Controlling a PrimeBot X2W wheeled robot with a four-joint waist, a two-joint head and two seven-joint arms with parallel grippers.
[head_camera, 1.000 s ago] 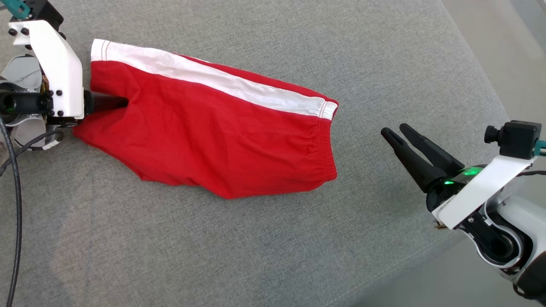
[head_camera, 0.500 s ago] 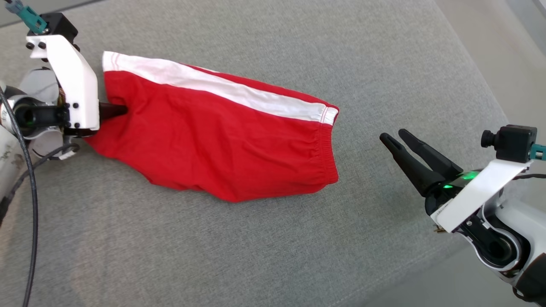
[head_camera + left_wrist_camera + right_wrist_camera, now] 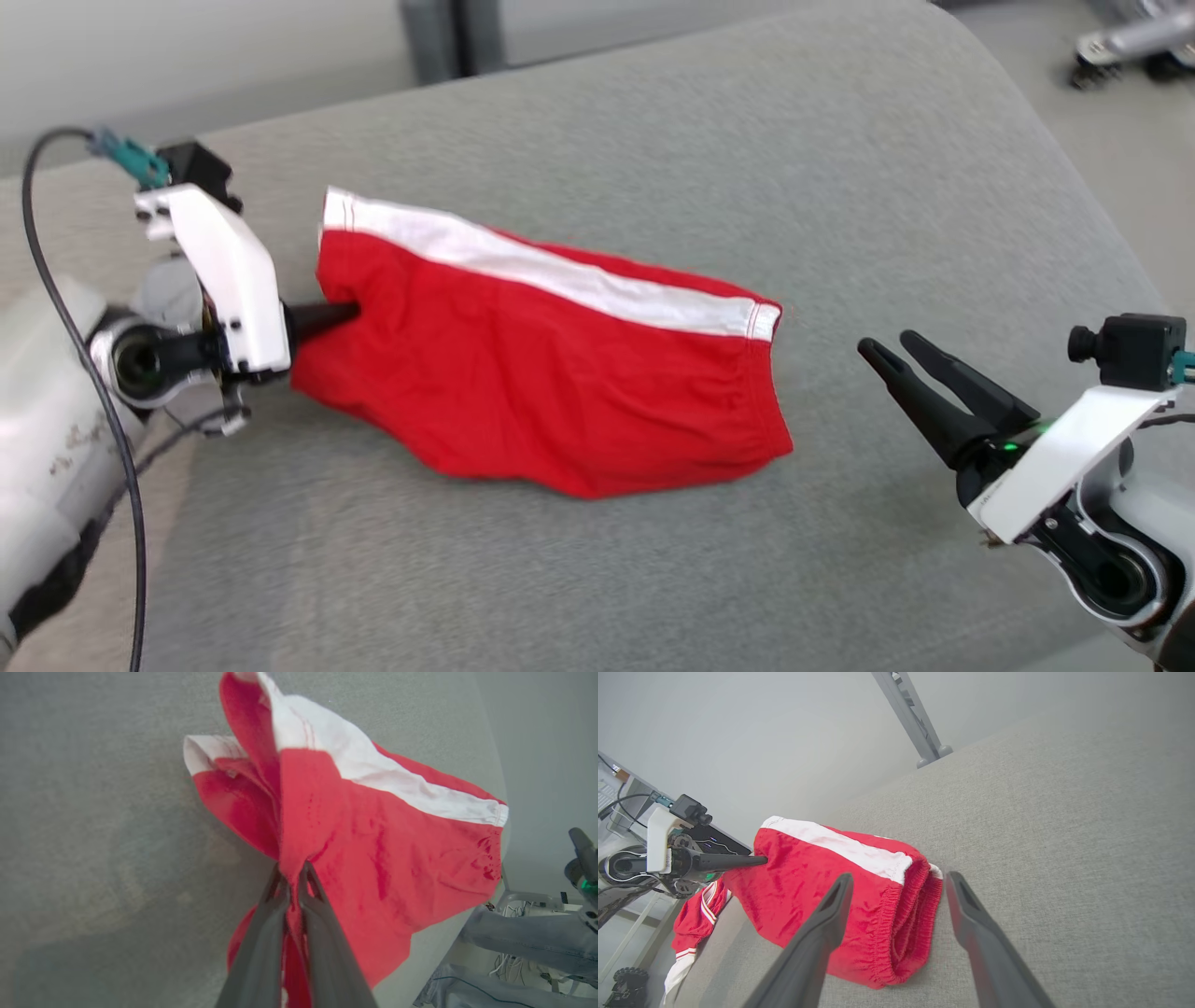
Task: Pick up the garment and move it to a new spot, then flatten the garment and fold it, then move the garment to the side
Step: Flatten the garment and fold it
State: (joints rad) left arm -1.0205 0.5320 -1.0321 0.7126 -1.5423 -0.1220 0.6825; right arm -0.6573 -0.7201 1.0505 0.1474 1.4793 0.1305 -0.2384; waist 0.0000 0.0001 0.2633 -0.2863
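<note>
Grey cushion [image 3: 840,187] w/ red shorts [image 3: 560,392], white side stripe, lying folded mid-cushion. L gripper [image 3: 290,879]: jaws pinched tight on bunched cloth at the shorts' left edge. R gripper [image 3: 889,343]: jaws wide apart, empty, well clear of waistband end, to its right.

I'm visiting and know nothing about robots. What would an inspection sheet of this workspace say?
Surface: grey fabric cushion.
Job's things: red shorts with a white stripe, folded, lying on it.
Clutter: red and white cloth hanging off the cushion's edge; cannot tell if separate.
Grippers: left gripper shut on the shorts' leg end; right gripper open, apart from the shorts.
Cables: black cable looping beside the left arm.
Surroundings: grey post behind the cushion.
</note>
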